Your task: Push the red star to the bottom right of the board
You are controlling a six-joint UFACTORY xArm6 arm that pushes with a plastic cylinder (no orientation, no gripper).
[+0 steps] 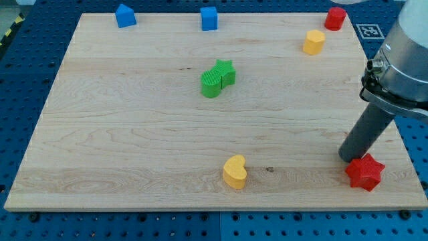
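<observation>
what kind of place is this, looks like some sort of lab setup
Probably a robotics lab bench. A wooden board lies on a blue perforated table with a printed marker tag at its corner. My tip rests just left of and above the red star, among small coloured blocks.

Setting: robotics lab bench. A pale wooden board [134,134] rests on a blue perforated mounting table [20,87], and a printed fiducial marker [370,31] sits just off the board's top right corner. Yellow-black hazard tape [8,30] runs beyond its top left corner.
</observation>
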